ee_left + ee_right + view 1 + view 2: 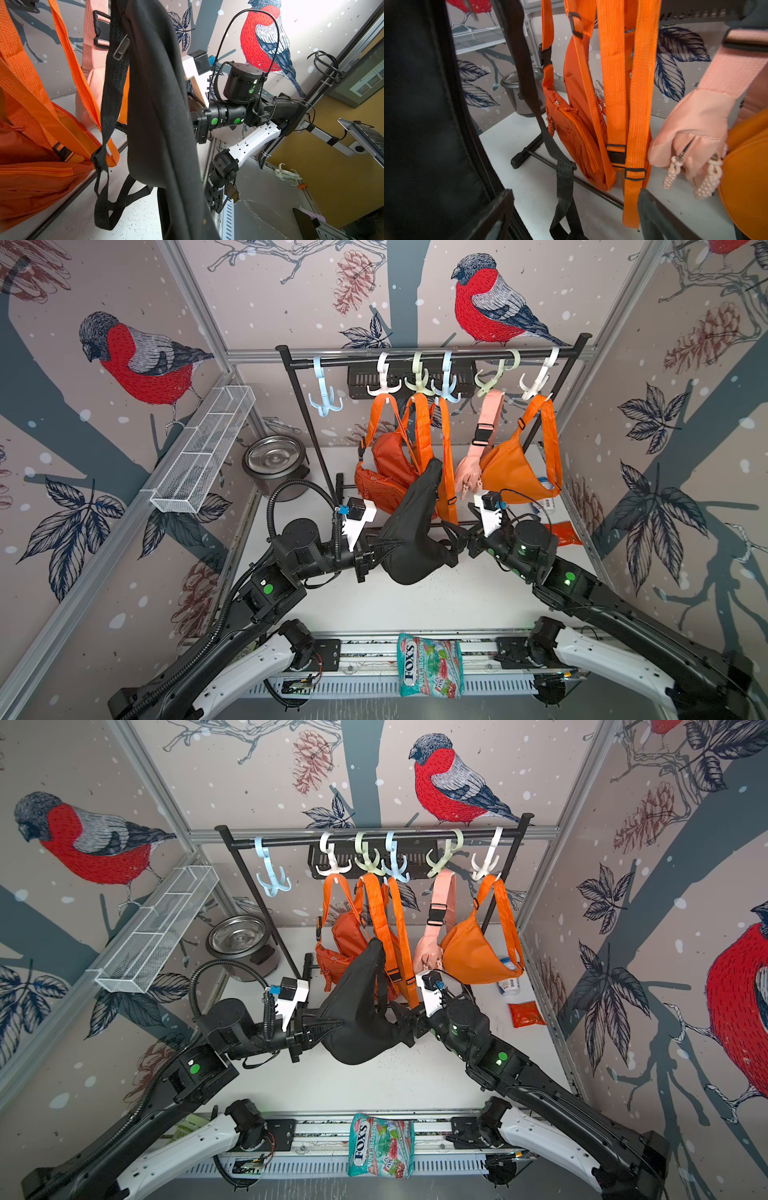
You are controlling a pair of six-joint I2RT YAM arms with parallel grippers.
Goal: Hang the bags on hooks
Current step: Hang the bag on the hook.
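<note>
Bag [409, 539], black: clamped in left tool [384, 549]; right tool [453, 541] agape, empty. Next, likely: raise strap [527, 83] to free hook [326, 400], eleven o'clock.

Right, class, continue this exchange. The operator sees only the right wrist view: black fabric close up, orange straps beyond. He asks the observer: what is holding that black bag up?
Observer: The left hand is shut on the black bag, holding it up before the hung orange bags.
Operator: Any hook free?
Observer: The light blue hook, the one nearest the wire basket, is bare.
Operator: Where is my hand?
Observer: The right hand, open, sits at the bag's end opposite the left hand.
</note>
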